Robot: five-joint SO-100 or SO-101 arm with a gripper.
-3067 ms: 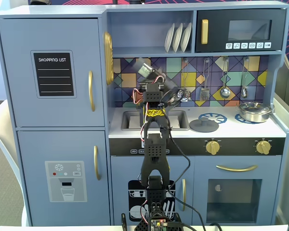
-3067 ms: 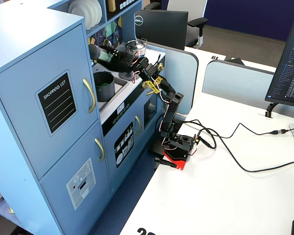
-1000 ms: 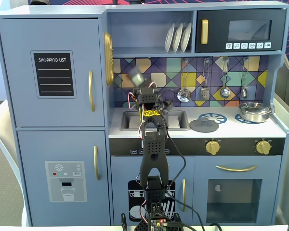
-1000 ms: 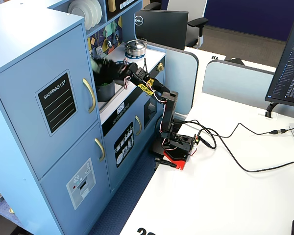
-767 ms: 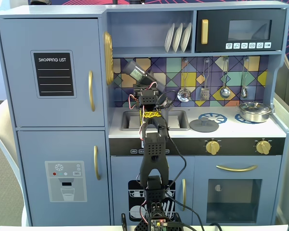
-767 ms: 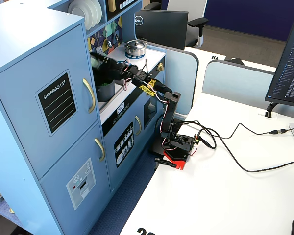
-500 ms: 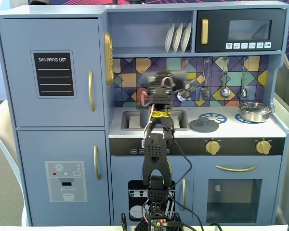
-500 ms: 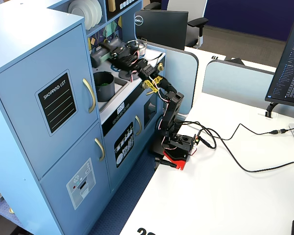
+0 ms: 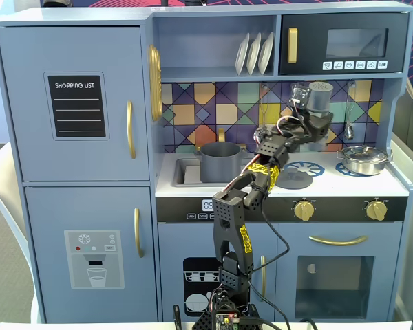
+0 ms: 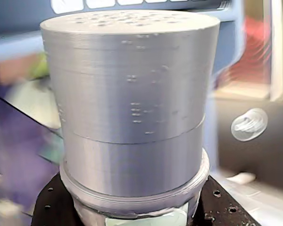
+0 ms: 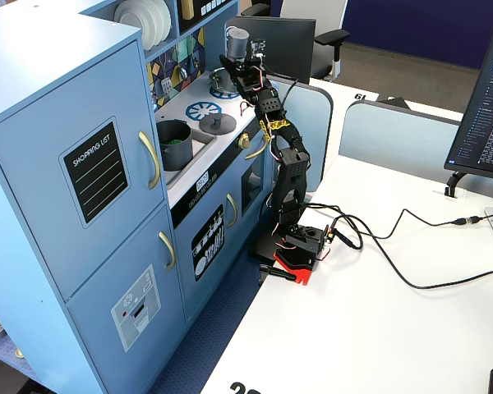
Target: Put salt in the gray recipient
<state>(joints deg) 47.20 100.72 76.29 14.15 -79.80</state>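
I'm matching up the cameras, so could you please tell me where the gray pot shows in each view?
A fixed view: gray pot centre, in the sink.
Wrist view: not visible; the salt shaker fills it.
A fixed view: upper left, in the sink.
Shared landmark: the flat gray lid beside it.

Black arm point(image 9: 232, 227), yellow-patterned bands, red base

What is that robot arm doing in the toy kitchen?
The robot's gripper holds the salt shaker upright, high above the stove. The gray pot sits in the sink to the left in a fixed view, open on top, its flat lid lying on a burner. The shaker is not over the pot yet.
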